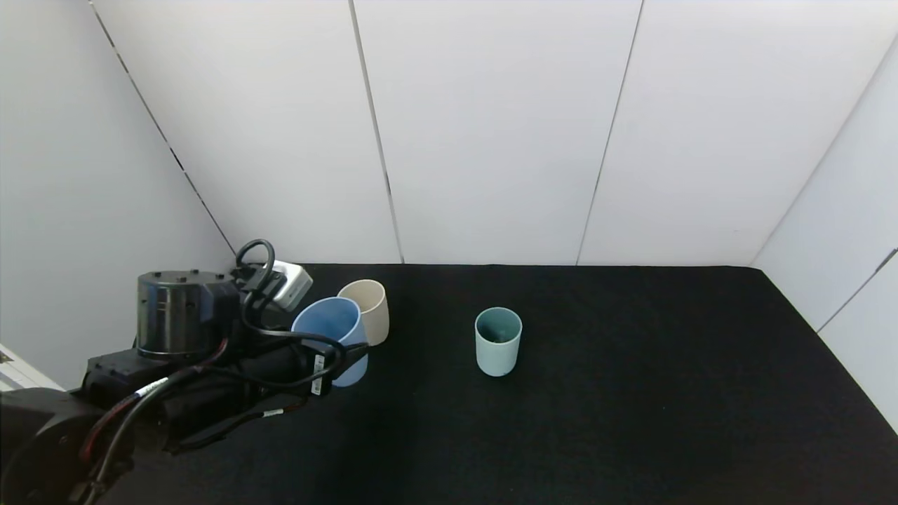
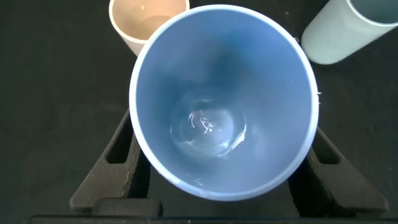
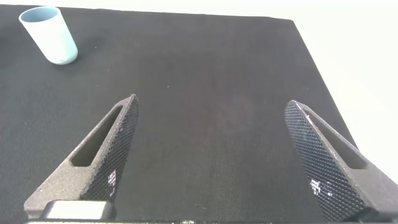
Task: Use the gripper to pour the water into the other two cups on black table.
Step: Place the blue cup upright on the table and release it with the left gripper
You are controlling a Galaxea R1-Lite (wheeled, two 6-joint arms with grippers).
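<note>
The left tool has its two black fingers closed around a blue cup, one finger on each side of it. It holds the cup near the left side of the black worktop. In the head view the cup leans a little, with its open top tipped toward the robot. Looking down into it from the left wrist view, a small bit of clear water sits at the bottom. The thick black left arm comes in from the near left corner. Black cables loop over it, and a small white-grey box sits on it close to the cup.

The right tool does not show in the head view. Its own wrist view shows its two fingers spread wide apart with nothing between them, above a bare part of the worktop.

Just behind the blue cup stands the beige cup. The two look as if they touch or nearly touch; I cannot tell which. The beige cup's open top shows just past the blue rim in the left wrist view.

The teal-green cup stands upright near the middle of the worktop, well apart from the other two cups and to their right. It is darker inside.

Behind the worktop rise plain white walls.
</note>
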